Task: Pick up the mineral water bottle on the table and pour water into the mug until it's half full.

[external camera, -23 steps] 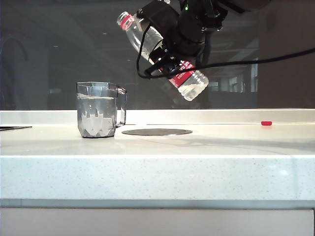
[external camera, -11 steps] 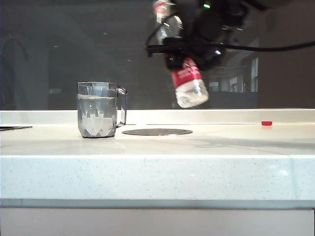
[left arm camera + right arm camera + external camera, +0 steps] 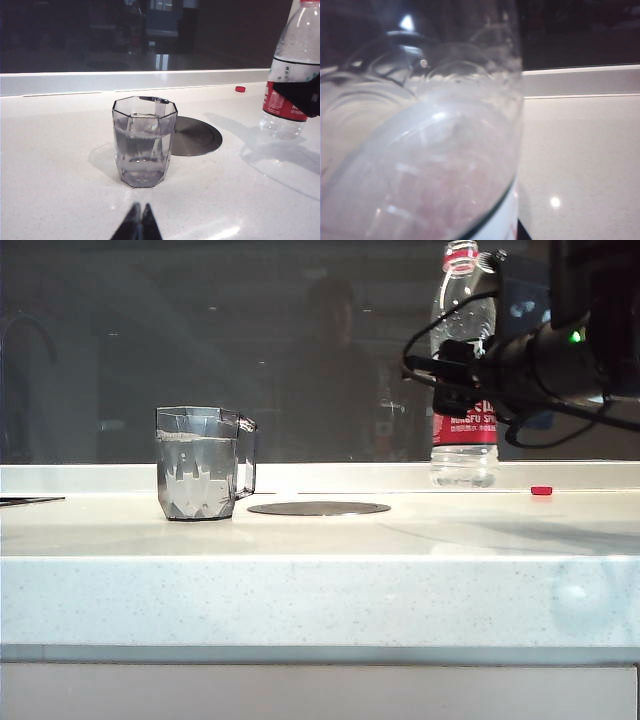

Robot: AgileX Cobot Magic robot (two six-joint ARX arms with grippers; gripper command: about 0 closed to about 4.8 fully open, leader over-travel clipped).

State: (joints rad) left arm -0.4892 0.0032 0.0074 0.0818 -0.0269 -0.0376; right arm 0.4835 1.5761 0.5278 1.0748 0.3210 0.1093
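Since one second ago, bottle has swung from tilted with neck toward the mug, high above the bench, to upright at the right of the exterior view, and it has come down; whether its base touches the bench cannot be told. Mug [image 3: 205, 463] stands at left on the white speckled bench [image 3: 320, 590], handle facing right, water [image 3: 197, 440] filling most of it. Left end effector [image 3: 139, 226] hovers off to the left of the mug, fingers together, touching nothing. Dark round disc [image 3: 319, 508] lies flat just right of the mug. Mineral water bottle [image 3: 463, 445] is well to the right of the disc, red neck ring on top, label facing the camera. Right end effector [image 3: 455, 370] is clamped on the bottle's middle, at the label. Small red cap [image 3: 541, 490] lies on the bench further right, near the back edge.
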